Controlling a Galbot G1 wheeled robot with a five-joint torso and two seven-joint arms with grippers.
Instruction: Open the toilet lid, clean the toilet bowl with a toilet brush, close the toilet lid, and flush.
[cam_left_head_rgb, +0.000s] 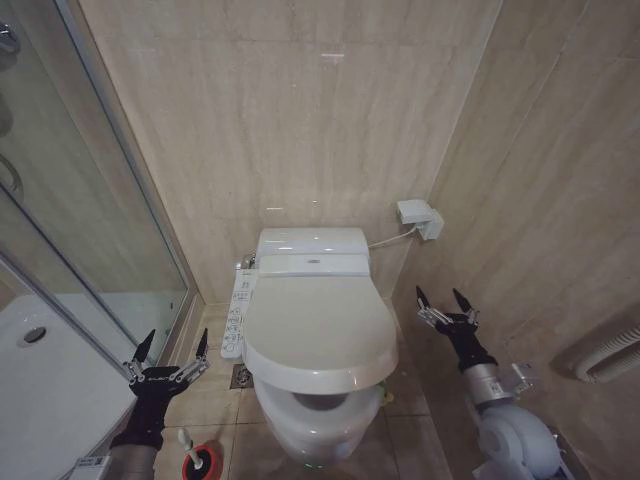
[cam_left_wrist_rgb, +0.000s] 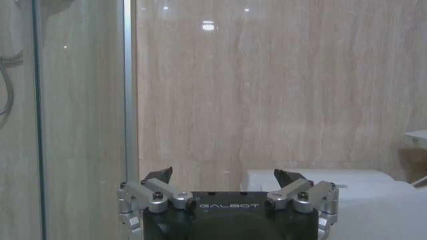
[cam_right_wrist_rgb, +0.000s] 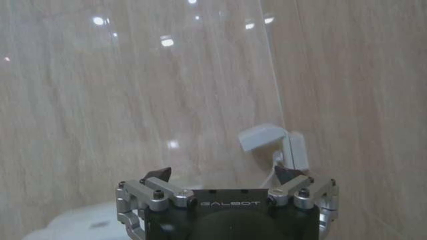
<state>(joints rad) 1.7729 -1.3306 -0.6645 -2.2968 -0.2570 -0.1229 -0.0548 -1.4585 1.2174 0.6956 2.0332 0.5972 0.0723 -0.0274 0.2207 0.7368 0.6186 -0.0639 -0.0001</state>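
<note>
2 spread pincers, left pincer (cam_left_head_rgb: 172, 345) and right pincer (cam_left_head_rgb: 444, 298), flank the partly open toilet lid (cam_left_head_rgb: 318, 320); head view shows the toilet brush (cam_left_head_rgb: 188, 448).

The walls (cam_left_head_rgb: 300, 110) are covered in big beige tiles with soft stripes. A small white box (cam_left_head_rgb: 419, 218) sits on the wall near the corner, and a thin white cord (cam_left_head_rgb: 388, 240) runs out from it. A glass shower door (cam_left_head_rgb: 70, 200) with a silver frame stands at one side. Behind the glass is a white shower tray (cam_left_head_rgb: 50, 390) with a round drain (cam_left_head_rgb: 33, 335). The floor (cam_left_head_rgb: 215, 400) has beige tiles too. A white ribbed hose (cam_left_head_rgb: 610, 358) lies by the other wall.
</note>
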